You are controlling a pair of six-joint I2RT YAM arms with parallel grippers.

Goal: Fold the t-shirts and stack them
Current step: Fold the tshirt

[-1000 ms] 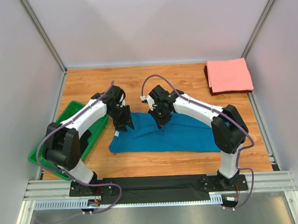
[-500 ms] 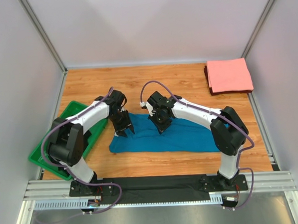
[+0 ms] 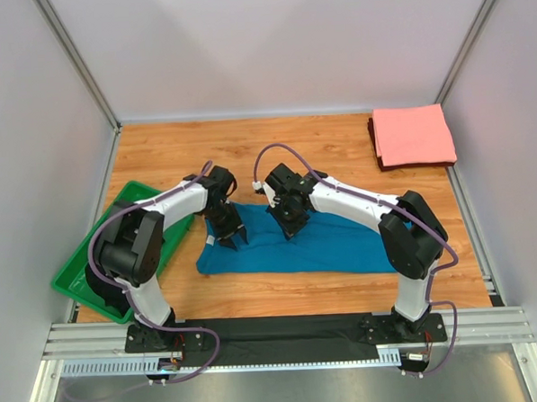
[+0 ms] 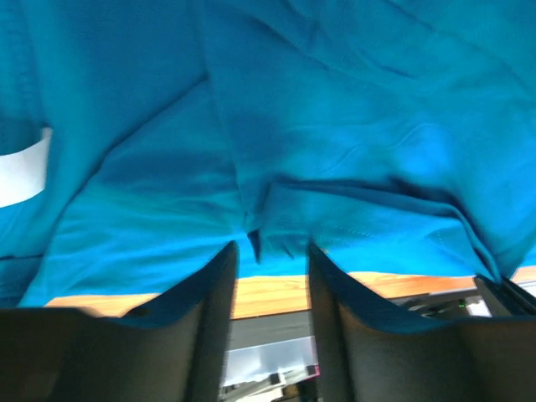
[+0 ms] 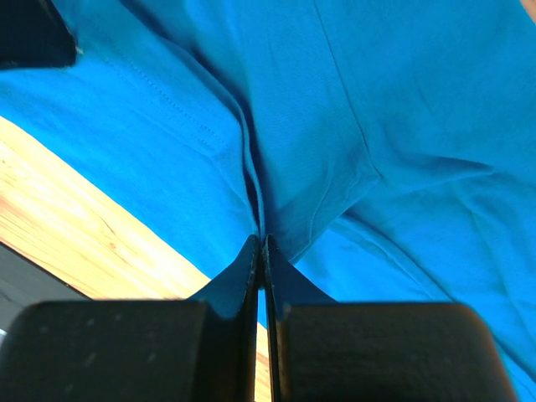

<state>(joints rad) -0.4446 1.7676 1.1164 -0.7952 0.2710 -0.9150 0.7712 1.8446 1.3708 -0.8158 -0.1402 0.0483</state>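
Salmon cloth first, top view: pink shirt (image 3: pixel 414 135), folded flat, far right corner of the table (image 3: pixel 337 134); done. Teal shirt (image 3: pixel 334 243): middle, near side, a long rumpled band, not yet a neat rectangle, not stacked.
Left wrist view: left gripper (image 4: pixel 272 255), my fingers apart, a ridge of teal cloth at the tips; white label (image 4: pixel 21 172) at left.
Right wrist view: right gripper (image 5: pixel 261 243), my fingers together, pinching a pucker of the teal shirt.
Remaining, I judge: finish folding, stack on the pink shirt.

Far table (image 3: pixel 320 144) strip open; green tray (image 3: pixel 74 276) blocks left; pink t-shirt (image 3: pixel 414 135) fills far-right corner.
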